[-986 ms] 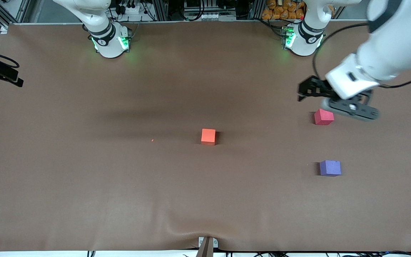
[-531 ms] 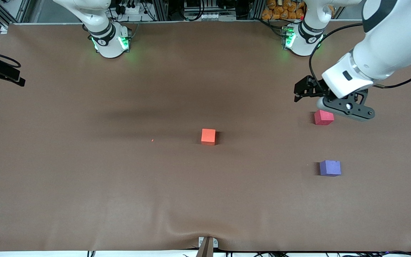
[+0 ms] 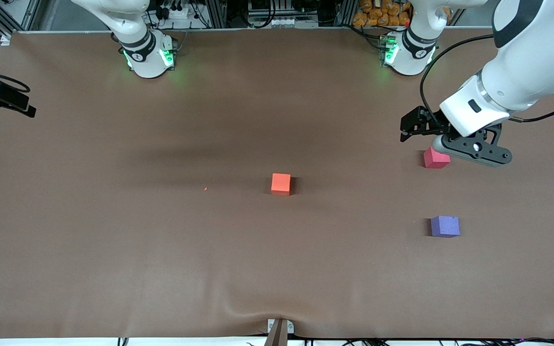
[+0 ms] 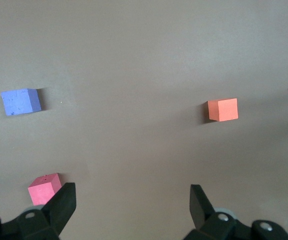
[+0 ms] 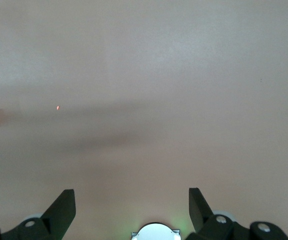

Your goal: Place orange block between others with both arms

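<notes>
Brown table cover (image 3: 113,230): orange block (image 3: 281,184) at centre; pinkish-red cube (image 3: 434,159) at its 3 o'clock, purple-blue cube (image 3: 445,226) nearer the camera. Left gripper (image 4: 131,210), jaws released, hangs over the pinkish-red cube. Right gripper (image 5: 131,209), jaws released, waits over bare cover.

1. You have three cubes on the table: one orange block (image 3: 281,183), one pinkish-red cube (image 3: 434,159) and one purple-blue cube (image 3: 445,226).
2. You have two arms, each with a green-lit base: the left arm (image 3: 517,72) and the right arm (image 3: 123,19).
3. You have two grippers, both with fingers spread wide: the left gripper (image 4: 131,207) and the right gripper (image 5: 131,207).
4. You have one tiny orange speck (image 3: 205,189) on the table.
</notes>
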{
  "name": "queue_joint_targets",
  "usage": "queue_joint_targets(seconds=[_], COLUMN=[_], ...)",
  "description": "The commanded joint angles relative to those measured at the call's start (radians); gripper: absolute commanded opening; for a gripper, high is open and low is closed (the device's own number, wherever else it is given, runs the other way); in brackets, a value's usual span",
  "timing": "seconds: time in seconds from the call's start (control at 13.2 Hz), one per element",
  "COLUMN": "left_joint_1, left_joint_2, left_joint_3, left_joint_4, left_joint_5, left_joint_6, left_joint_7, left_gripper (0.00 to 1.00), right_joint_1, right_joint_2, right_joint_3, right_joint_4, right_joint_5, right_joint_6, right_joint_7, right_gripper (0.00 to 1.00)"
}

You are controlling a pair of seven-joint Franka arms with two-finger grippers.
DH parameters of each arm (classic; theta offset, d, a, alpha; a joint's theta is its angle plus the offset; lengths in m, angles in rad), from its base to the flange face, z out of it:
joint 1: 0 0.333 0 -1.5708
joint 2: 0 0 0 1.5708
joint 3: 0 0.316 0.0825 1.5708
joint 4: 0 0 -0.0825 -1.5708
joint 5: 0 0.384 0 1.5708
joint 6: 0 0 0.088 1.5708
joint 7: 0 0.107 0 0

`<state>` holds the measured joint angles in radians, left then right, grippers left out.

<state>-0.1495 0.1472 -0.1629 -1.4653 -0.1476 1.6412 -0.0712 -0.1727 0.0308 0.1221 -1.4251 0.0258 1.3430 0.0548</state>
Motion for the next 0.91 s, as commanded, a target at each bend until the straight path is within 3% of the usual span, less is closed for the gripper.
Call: queue_joint_targets(seconds=[0.0, 0.3, 0.53, 0.68, 0.83], left_joint_1=[0.005, -0.005, -0.051, -0.123, -0.214], left_joint_2=[0.005, -0.005, 0.05, 0.058, 0.06], left_joint_3=[-0.001, -0.012, -0.087, -0.135, -0.136], left_joint_4=[0.017, 0.014, 0.013, 0.017, 0.019], left_joint_5=[-0.045, -0.145, -0.144, -0.066, 0.081], left_joint_6=[0.002, -0.007, -0.009, 0.003, 0.015], left_joint_7=[0.013, 0.014, 0.028, 0.011, 0.004], left_gripper=[1.0, 1.0, 1.0, 1.0, 1.0], right_joint_1=[-0.001, -0.001, 0.013, 0.013, 0.015], right_joint_2=[-0.002, -0.002, -0.003, -0.003, -0.003], right_joint_3=[0.004, 0.004, 0.008, 0.008, 0.008], right_joint_4=[0.005, 0.029, 0.034, 0.037, 0.037], right_joint_5=[0.0, 0.016, 0.032, 0.037, 0.048], right_joint_6=[-0.002, -0.01, -0.024, -0.025, -0.025], right_joint_7=[0.02, 0.017, 0.016, 0.016, 0.016], right_gripper=[1.0, 1.0, 1.0, 1.0, 1.0])
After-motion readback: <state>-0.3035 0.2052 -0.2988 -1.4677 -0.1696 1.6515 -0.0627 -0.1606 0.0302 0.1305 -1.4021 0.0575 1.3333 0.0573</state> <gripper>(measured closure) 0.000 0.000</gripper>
